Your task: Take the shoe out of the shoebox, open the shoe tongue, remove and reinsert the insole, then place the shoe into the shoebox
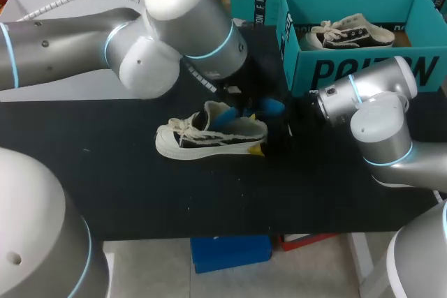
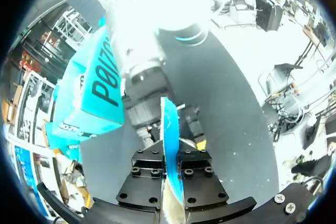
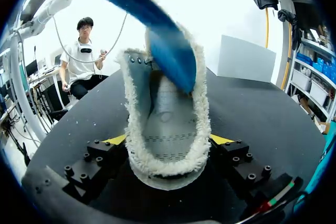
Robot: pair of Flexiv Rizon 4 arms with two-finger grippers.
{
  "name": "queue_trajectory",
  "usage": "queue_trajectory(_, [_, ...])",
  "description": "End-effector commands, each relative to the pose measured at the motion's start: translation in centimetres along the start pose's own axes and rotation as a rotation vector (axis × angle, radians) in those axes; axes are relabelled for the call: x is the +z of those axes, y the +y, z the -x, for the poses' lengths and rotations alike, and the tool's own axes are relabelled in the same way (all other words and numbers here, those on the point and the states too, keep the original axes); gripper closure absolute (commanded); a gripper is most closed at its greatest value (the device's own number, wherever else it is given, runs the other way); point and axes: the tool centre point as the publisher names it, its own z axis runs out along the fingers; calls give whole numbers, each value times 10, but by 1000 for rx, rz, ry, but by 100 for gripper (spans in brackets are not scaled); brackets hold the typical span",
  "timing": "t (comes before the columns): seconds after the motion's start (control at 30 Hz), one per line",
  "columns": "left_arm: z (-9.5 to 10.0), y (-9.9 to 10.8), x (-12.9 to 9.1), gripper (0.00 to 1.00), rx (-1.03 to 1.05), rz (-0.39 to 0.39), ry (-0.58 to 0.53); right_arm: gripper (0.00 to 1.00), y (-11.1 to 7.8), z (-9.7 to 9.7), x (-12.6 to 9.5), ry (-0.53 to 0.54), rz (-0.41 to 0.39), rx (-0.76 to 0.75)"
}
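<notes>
Left end effector [image 2: 171, 165] clamps blue insole [image 2: 170, 129] edge-on; teal shoebox [image 2: 97, 95] ahead, beside right arm [image 2: 149, 80].

The black worktop [image 1: 209, 193] has a white box [image 3: 245, 60] at its far left. A spare shoe [image 1: 349, 31] lies near its far right corner.

Fleece-lined shoe [image 3: 168, 129], matt table [image 1: 314, 186]

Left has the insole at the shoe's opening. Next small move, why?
Probably lift the left gripper to draw the insole clear: only its end dips into the shoe, the footbed looks bare, and the right gripper clamps the heel.
</notes>
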Motion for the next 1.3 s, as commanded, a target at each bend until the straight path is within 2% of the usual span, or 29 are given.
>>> queue_trajectory(0.03, [-4, -12, -38, 100, 0, -71, 8, 100, -3, 0, 3, 1, -2, 2])
queue_trajectory(0.3, [-10, -53, -83, 100, -24, -247, 9, 100, -3, 0, 3, 1, -2, 2])
queue_trajectory(0.43, [-13, -70, -105, 100, -42, -371, -2, 100, -3, 0, 3, 1, -2, 2])
queue_trajectory(0.6, [-19, -80, -124, 100, -83, -516, -12, 100, -3, 0, 3, 1, -2, 2])
queue_trajectory(0.87, [-31, -80, -138, 100, -179, -792, 19, 100, -3, 0, 3, 1, -2, 2])
queue_trajectory(1.3, [-31, -80, -138, 100, -179, -792, 19, 100, -3, 0, 3, 1, -2, 2])
